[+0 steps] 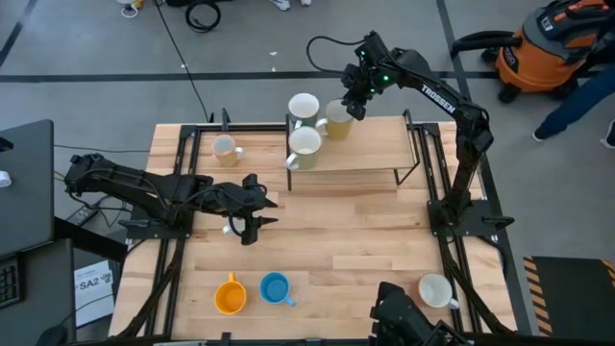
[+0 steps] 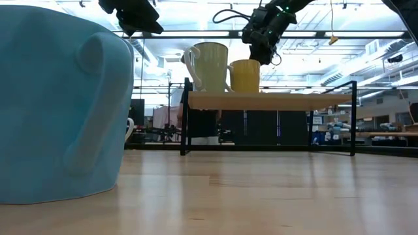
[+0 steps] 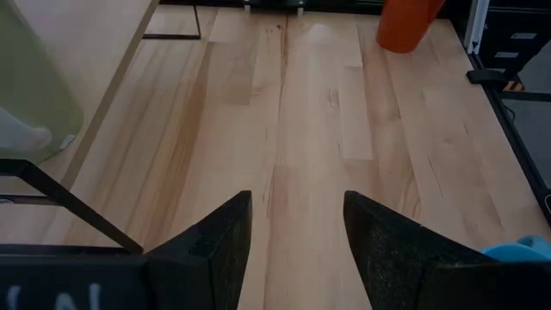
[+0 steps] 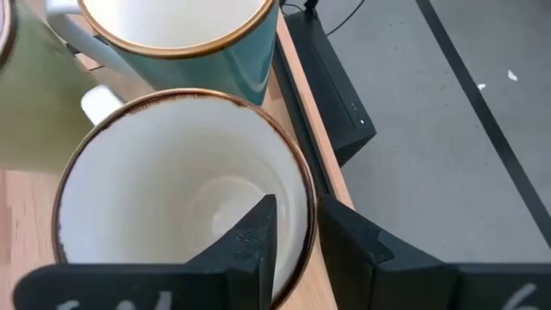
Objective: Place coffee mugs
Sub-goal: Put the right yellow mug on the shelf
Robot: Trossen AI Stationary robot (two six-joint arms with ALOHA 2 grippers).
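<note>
Blue mug fills the low view's near left; right gripper is at a yellow mug on the raised shelf.

Right wrist view: one finger inside the yellow mug, one outside, parted around its rim. Teal mug just beyond it, apparently touching. A third mug stands nearer the shelf's front edge. Left gripper hovers over bare table at centre-left, jaws parted, holding nothing. Orange mug and blue mug side by side near the front edge; white mug front right; another pale mug on the table left of the shelf.
</note>
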